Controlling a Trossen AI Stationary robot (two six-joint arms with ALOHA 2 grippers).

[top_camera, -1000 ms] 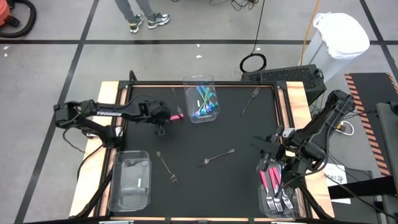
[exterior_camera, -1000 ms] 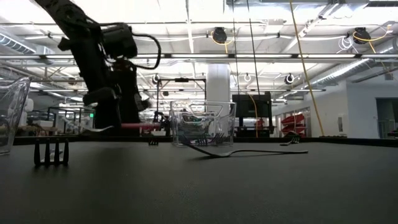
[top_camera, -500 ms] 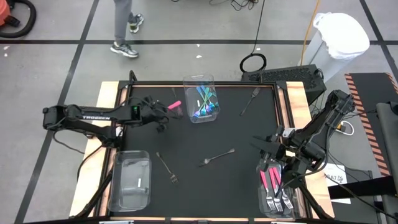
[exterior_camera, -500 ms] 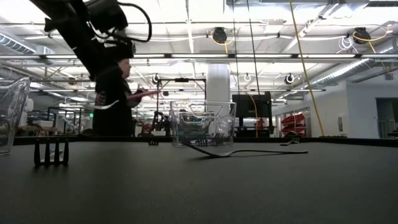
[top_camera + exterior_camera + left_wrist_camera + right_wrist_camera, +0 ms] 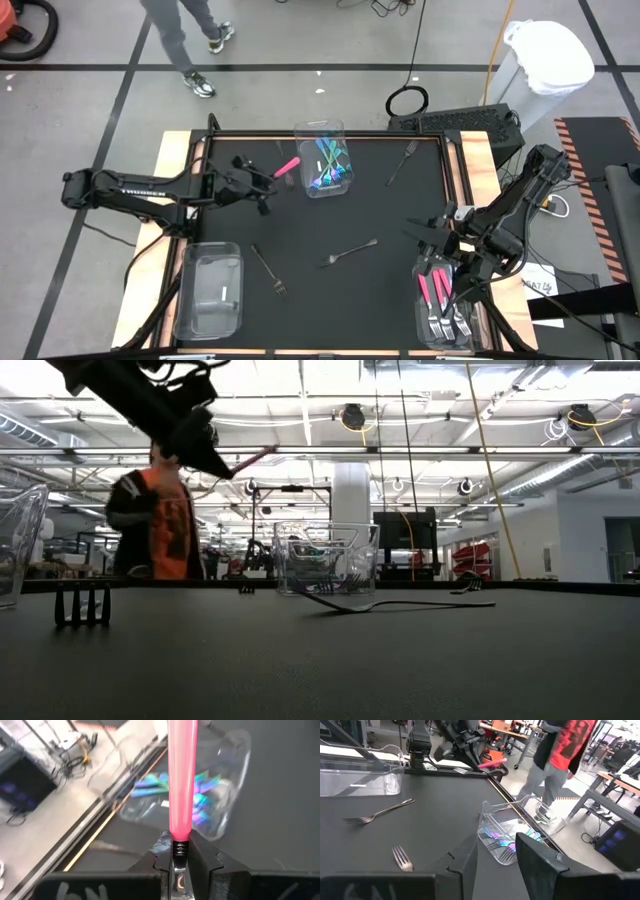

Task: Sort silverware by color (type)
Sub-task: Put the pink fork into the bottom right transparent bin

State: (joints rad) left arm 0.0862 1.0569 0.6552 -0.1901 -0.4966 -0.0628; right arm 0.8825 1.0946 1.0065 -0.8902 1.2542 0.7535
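High view: black bench (image 5: 320, 225) w/ wood edges on a grey floor marked w/ dark lines; a person's legs (image 5: 180, 40) pass at the far side. Left gripper (image 5: 268, 176), jaws shut on pink-handled fork (image 5: 287, 166), is near the bin of teal forks (image 5: 326, 160). Three dark forks (image 5: 349, 252) lie loose. Right gripper (image 5: 432, 238), jaws part open & holding nothing, waits beside the bin of pink forks (image 5: 440, 300). Low view: fork is held high above the bench; workshop w/ ceiling lights behind. Left wrist: pink handle sticks out past the jaws.

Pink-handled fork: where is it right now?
The left gripper holds the pink-handled fork in the air, at the far left of the table, just left of the clear bin of teal utensils.
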